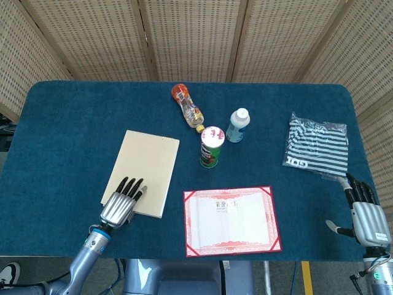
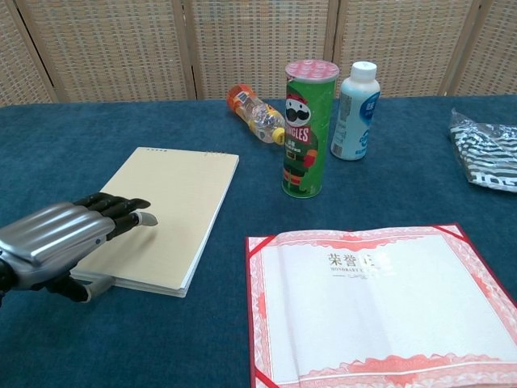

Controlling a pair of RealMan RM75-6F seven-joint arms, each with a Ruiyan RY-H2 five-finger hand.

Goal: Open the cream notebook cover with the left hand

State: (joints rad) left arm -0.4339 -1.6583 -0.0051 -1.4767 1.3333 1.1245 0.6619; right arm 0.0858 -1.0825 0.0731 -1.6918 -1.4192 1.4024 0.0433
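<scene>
Bright even light from above, soft faint shadows, both views sharp, no glare

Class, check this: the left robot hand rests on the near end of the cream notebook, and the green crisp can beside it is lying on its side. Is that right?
Not quite. The left robot hand does rest on the near end of the cream notebook, but the green crisp can stands upright, pink lid on top. The chest view shows it. The item lying on its side is the yellow-capped bottle behind it.
</scene>
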